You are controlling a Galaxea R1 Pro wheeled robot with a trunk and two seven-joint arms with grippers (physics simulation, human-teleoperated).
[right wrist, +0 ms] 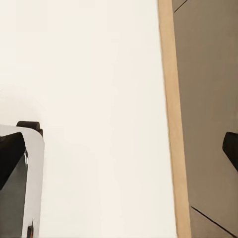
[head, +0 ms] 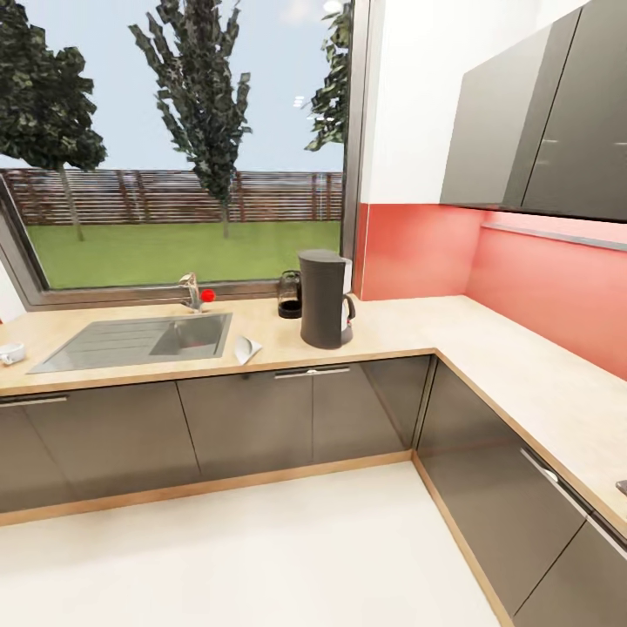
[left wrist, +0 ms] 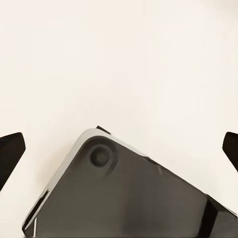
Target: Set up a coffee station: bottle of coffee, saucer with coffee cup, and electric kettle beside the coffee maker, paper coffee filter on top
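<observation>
Coffee maker (head: pixel 325 299) upright on the kitchen countertop (head: pixel 409 326), right of the sink (head: pixel 139 340). Electric kettle (head: pixel 289 294) just behind it, on its sink side. Both my grippers, left (left wrist: pixel 119 148) and right (right wrist: pixel 119 148), hang spread wide over pale floor (head: pixel 287 557), holding nothing.

The electric kettle (head: pixel 289 294) is partly hidden behind the coffee maker (head: pixel 325 299). A white item (head: pixel 10 353) at the countertop's (head: pixel 488 348) far end is cut by the frame edge. Both grippers' fingertips (left wrist: pixel 11 151) (right wrist: pixel 10 153) show only as dark slivers.
</observation>
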